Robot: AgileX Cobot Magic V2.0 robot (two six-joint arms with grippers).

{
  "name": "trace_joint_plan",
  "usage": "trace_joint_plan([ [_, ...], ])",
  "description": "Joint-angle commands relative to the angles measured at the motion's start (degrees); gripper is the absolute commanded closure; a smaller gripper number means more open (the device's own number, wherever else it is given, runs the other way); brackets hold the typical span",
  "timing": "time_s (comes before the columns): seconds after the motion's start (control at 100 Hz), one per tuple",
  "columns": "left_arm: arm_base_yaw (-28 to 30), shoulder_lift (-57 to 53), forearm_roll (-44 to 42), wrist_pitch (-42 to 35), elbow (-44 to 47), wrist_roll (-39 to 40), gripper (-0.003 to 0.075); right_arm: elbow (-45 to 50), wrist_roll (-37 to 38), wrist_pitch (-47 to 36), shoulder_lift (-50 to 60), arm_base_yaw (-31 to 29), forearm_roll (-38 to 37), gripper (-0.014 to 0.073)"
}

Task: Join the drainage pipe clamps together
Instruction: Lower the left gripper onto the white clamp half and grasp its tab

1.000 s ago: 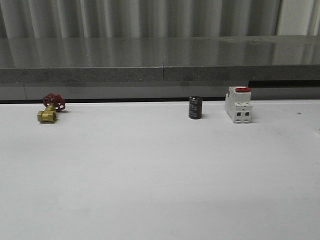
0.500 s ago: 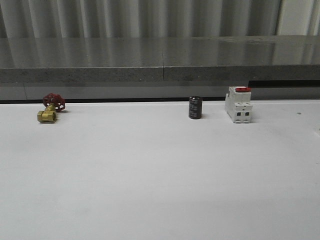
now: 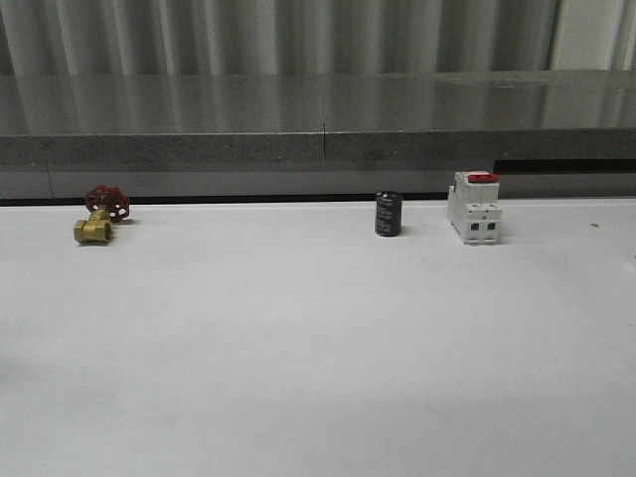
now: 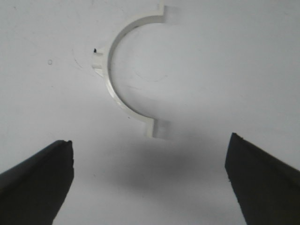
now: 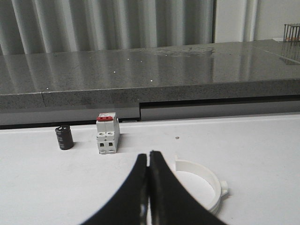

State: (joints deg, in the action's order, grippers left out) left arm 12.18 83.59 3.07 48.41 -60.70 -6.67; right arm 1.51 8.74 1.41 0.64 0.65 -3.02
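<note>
Clutter lines the far edge of the white table [image 3: 318, 378] in the front view: a brass valve [image 3: 99, 217] with a red handwheel at the left, a dark cylinder [image 3: 388, 214] near the middle and, just to its right, a white switch block [image 3: 474, 208] with a red top; set back in a row like that, they seem parked out of the way so the near surface is free for the joining work; against the two earlier front pictures nothing has shifted, all three sit in the same spots.

Left wrist view: one clamp half [image 4: 123, 75] lies flat on the table, its end tabs and a small side lug showing, its open side facing away from the lug; the left gripper [image 4: 150, 180] hangs above it with its dark fingers [image 4: 40, 178] spread wide apart and nothing between them, which I read as lining up for a pickup not yet made.

Right wrist view: the right gripper [image 5: 148, 161] has its fingers pressed together, holding nothing; the other clamp half [image 5: 202, 182] lies flat just beyond and partly behind the fingers, with the switch block [image 5: 107, 133] and dark cylinder [image 5: 64, 137] farther back; neither half is grasped, so the connecting is likely at its very start.
</note>
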Motion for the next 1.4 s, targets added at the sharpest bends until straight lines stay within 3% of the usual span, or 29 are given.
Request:
trace_joint_plan([
  [0.0, 1.8, 3.1, 0.7, -3.3, -4.5, -2.8, 0.0083, -0.9, -0.2, -5.1, 1.0, -0.3, 0.2, 0.0662],
  [0.52, 3.5, 23.7, 0.6, -9.1, -14.3, -7.3, 0.0083, -0.9, -0.2, -5.1, 1.0, -0.3, 0.2, 0.0662],
  [1.39, 3.5, 28.9, -0.1, -8.9, -15.1, -7.3, 0.0083, -0.9, -0.2, -5.1, 1.0, -0.3, 0.2, 0.0662],
])
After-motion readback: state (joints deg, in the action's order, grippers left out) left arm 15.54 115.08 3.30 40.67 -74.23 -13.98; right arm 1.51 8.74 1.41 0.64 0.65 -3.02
